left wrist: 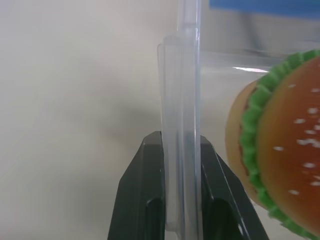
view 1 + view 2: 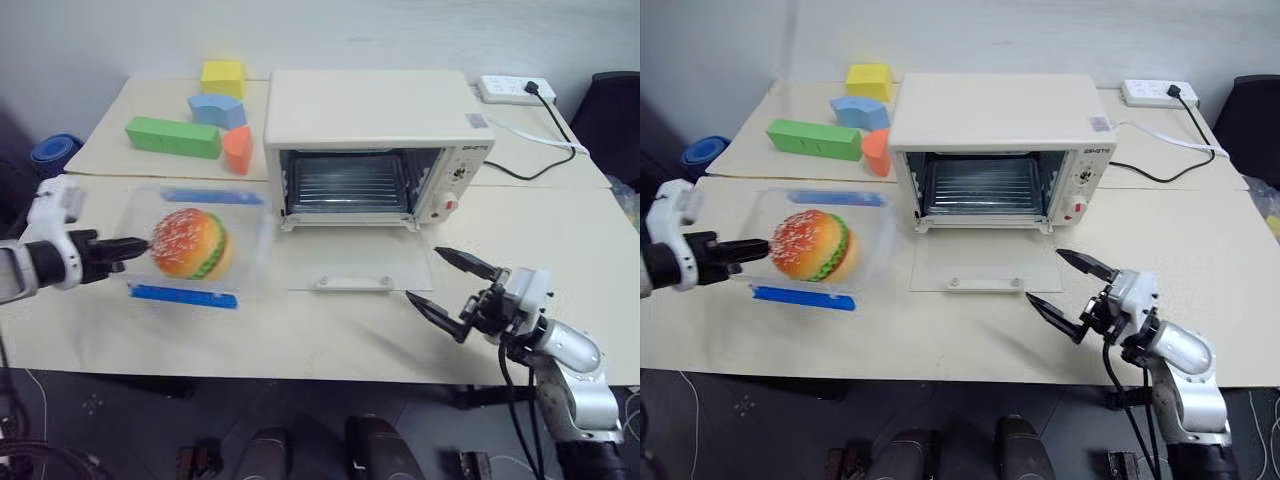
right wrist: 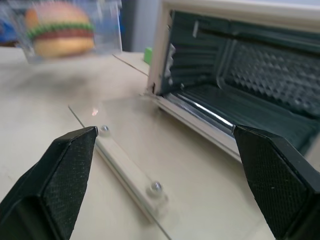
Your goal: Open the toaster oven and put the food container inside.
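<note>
The toaster oven (image 2: 375,140) sat at the back middle of the table (image 2: 560,260), its glass door (image 2: 360,262) already dropped flat on the tabletop, handle bar at the near edge, wire rack showing in the open cavity. So the opening step looked done and the carry step was in hand

The left gripper (image 2: 135,245) was clenched on the left wall of the food container (image 2: 195,245); the left wrist view showed both black fingers (image 1: 142,200) pinching the clear plastic rim. The container appeared to be lifted off the table, held roughly level, blue clips above and below, toy burger (image 2: 190,243) inside. It was to the left of the oven, level with the lowered door, well short of the opening

The right gripper (image 2: 450,285) hung released, jaws spread wide, near the right front corner of the door, touching nothing

Foam blocks (image 2: 190,120) and a power strip (image 2: 515,88) lay at the back, out of the path

Next move, as I judged it: swing the container right, keep it level, and slide it over the door onto the rack. The one-wall pinch looked thin, so the box could swing or slip
</note>
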Controlling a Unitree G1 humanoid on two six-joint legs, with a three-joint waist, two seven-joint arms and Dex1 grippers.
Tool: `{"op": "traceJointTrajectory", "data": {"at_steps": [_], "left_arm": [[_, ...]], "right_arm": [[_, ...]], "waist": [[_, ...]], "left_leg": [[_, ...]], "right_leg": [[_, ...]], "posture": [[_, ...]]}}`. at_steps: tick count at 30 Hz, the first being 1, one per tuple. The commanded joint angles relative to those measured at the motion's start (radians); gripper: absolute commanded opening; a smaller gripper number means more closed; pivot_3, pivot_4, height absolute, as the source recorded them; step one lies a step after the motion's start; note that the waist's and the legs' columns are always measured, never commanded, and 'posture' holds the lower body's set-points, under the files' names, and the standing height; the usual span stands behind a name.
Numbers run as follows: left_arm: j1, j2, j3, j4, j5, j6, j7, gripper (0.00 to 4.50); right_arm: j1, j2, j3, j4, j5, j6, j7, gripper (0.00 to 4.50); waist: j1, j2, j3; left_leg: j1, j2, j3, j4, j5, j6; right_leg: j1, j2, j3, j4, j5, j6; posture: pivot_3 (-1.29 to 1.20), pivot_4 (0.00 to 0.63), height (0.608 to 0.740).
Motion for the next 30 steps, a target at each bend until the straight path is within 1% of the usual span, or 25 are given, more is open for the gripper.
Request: {"op": "traceJointTrajectory", "data": {"at_steps": [1, 3, 6, 10, 13, 18, 23, 25, 26, 27, 30], "left_arm": [[-0.139, -0.162, -0.002, -0.074, -0.007, 0.114, 0.116, 0.27], [-0.192, -0.251, 0.004, -0.082, 0.023, 0.150, 0.172, 0.27], [-0.246, -0.388, -0.021, -0.098, 0.073, 0.170, 0.253, 0.27], [-0.294, -0.511, -0.072, -0.090, 0.151, 0.163, 0.347, 0.27], [-0.321, -0.597, -0.072, -0.088, 0.193, 0.160, 0.387, 0.27], [-0.321, -0.622, -0.173, -0.093, 0.257, 0.114, 0.397, 0.27], [-0.340, -0.662, -0.169, -0.077, 0.292, 0.105, 0.408, 0.27], [-0.346, -0.682, -0.157, -0.078, 0.303, 0.113, 0.413, 0.96], [-0.347, -0.687, -0.158, -0.082, 0.301, 0.121, 0.405, 1.10], [-0.348, -0.694, -0.154, -0.086, 0.304, 0.127, 0.402, 1.36], [-0.353, -0.703, -0.140, -0.094, 0.310, 0.132, 0.396, 2.27]], "right_arm": [[0.043, -0.011, -0.053, -0.069, 0.005, -0.020, -0.038, 4.50], [0.059, -0.008, -0.059, -0.081, 0.002, -0.022, -0.052, 4.50], [0.092, 0.001, -0.067, -0.102, -0.002, -0.031, -0.073, 4.50], [0.145, 0.027, -0.063, -0.149, -0.010, -0.044, -0.112, 4.50], [0.175, 0.048, -0.056, -0.183, -0.020, -0.053, -0.145, 4.50], [0.207, 0.078, -0.038, -0.220, -0.042, -0.058, -0.184, 4.50], [0.217, 0.093, -0.022, -0.236, -0.056, -0.061, -0.209, 4.50], [0.218, 0.095, -0.016, -0.238, -0.058, -0.061, -0.217, 4.50], [0.218, 0.095, -0.013, -0.239, -0.059, -0.061, -0.220, 4.50], [0.218, 0.095, -0.011, -0.239, -0.059, -0.061, -0.222, 4.50], [0.213, 0.092, -0.010, -0.241, -0.057, -0.059, -0.231, 4.50]], "waist": [[0.008, 0.001, 0.000], [0.006, 0.000, 0.000], [0.006, 0.001, 0.000], [0.010, 0.000, 0.000], [0.012, 0.000, 0.000], [0.015, 0.000, 0.000], [0.014, 0.000, 0.000], [0.014, 0.000, 0.000], [0.014, 0.000, 0.000], [0.014, 0.000, 0.000], [0.013, 0.000, 0.000]], "left_leg": [[0.001, -0.001, 0.000, 0.000, 0.000, 0.001], [0.001, -0.001, 0.000, 0.002, 0.000, 0.001], [0.001, 0.000, 0.001, 0.004, 0.001, 0.000], [0.001, -0.001, 0.001, 0.006, 0.001, -0.001], [0.000, -0.001, 0.001, 0.008, 0.001, -0.001], [0.001, -0.002, 0.000, 0.010, 0.002, -0.001], [0.001, -0.002, 0.000, 0.009, 0.002, -0.002], [0.001, -0.002, 0.000, 0.009, 0.002, -0.002], [0.001, -0.002, 0.000, 0.009, 0.002, -0.002], [0.001, -0.002, 0.000, 0.009, 0.002, -0.002], [0.001, -0.002, 0.000, 0.009, 0.002, -0.002]], "right_leg": [[0.001, 0.000, 0.000, 0.001, 0.000, 0.000], [0.001, 0.001, 0.000, 0.002, 0.000, 0.001], [0.001, 0.001, 0.000, 0.006, 0.000, 0.001], [0.001, 0.001, 0.000, 0.007, 0.000, 0.001], [0.001, 0.001, 0.000, 0.007, 0.000, 0.001], [0.002, 0.001, 0.000, 0.007, 0.000, 0.001], [0.002, 0.001, 0.000, 0.007, 0.000, 0.001], [0.002, 0.001, 0.000, 0.007, 0.000, 0.001], [0.002, 0.001, 0.000, 0.007, 0.000, 0.001], [0.002, 0.001, 0.000, 0.007, 0.000, 0.001], [0.002, 0.001, 0.000, 0.007, 0.000, 0.001]], "posture": [[0.00, 0.150, 0.740], [0.00, 0.150, 0.740], [0.00, 0.150, 0.740], [0.00, 0.150, 0.740], [0.00, 0.150, 0.740], [0.00, 0.150, 0.740], [0.00, 0.150, 0.740], [0.00, 0.150, 0.740], [0.00, 0.150, 0.740], [0.00, 0.150, 0.740], [0.00, 0.150, 0.740]]}}
